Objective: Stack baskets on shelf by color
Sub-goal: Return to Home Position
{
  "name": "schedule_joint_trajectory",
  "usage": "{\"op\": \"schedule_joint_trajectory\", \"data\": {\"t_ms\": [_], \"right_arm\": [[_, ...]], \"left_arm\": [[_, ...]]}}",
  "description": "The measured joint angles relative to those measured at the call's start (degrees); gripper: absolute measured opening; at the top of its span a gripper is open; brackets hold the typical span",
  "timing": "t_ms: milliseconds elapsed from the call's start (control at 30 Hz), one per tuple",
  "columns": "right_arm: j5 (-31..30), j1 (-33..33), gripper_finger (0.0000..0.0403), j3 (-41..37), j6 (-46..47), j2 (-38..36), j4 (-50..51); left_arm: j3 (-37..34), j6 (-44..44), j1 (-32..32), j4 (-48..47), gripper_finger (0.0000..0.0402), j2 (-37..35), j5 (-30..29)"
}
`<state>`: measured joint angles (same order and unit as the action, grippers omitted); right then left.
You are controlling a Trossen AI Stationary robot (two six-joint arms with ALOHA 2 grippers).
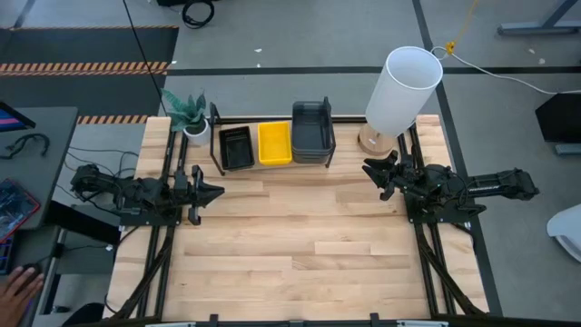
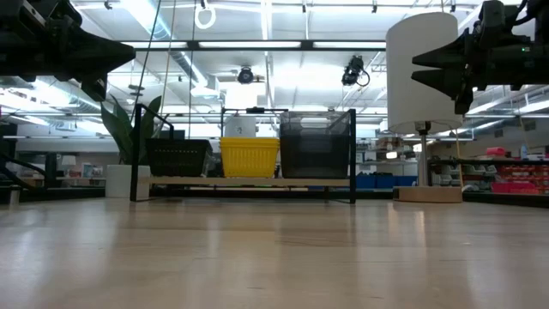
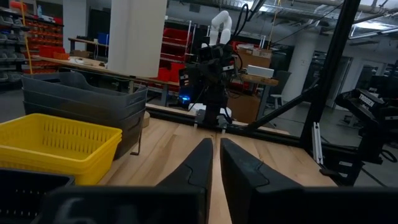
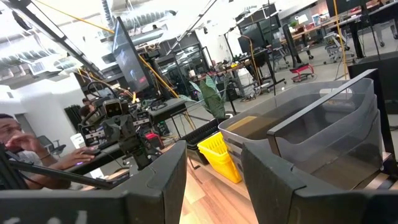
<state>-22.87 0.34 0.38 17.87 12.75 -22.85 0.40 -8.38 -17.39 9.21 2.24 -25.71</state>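
Note:
The shelf [image 1: 216,138] stands at the table's far edge, its board [image 2: 249,182] bearing three lots of baskets side by side. A black mesh basket [image 1: 236,146] is on the left, a yellow basket [image 1: 274,143] in the middle and a stack of dark grey baskets [image 1: 312,130] on the right. All rest by their bottoms on the board. My left gripper [image 1: 216,191] is shut and empty, above the table near the left edge. My right gripper [image 1: 372,174] is open and empty, above the table near the right edge. Both hang clear of the tabletop in the low view.
A white lamp [image 1: 404,89] on a wooden base stands at the far right, next to the grey stack. A potted plant [image 1: 188,115] stands left of the shelf. A person's hand [image 1: 18,287] shows off the table at the near left. The wide wooden tabletop [image 1: 300,254] lies between the arms.

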Motion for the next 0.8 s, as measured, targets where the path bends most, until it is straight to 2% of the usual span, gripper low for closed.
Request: {"op": "schedule_joint_trajectory", "data": {"t_ms": [800], "right_arm": [[0.0, 0.0, 0.0158, 0.0, 0.0, 0.0, 0.0]], "left_arm": [[0.0, 0.0, 0.0, 0.0, 0.0033, 0.0, 0.0]]}}
